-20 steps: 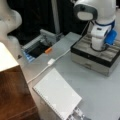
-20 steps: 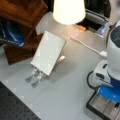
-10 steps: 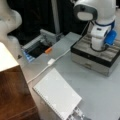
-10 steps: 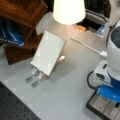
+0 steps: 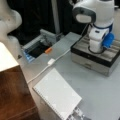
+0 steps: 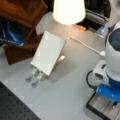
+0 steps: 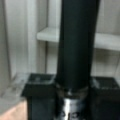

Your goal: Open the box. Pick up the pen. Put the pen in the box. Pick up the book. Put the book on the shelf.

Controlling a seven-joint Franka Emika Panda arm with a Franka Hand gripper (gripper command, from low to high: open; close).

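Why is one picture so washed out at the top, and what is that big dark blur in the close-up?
In a front view, a lit lamp shade glares white. In the wrist view, the pen, held in the gripper, sits close to the lens and blurs over the box lining.

White robot arm with blue trim (image 5: 100, 22) at the upper right of a front view, pointing straight down. In the wrist view, its tool (image 7: 72, 97) sits at bottom centre, black fingers (image 7: 40, 95) clamped on a dark rod.
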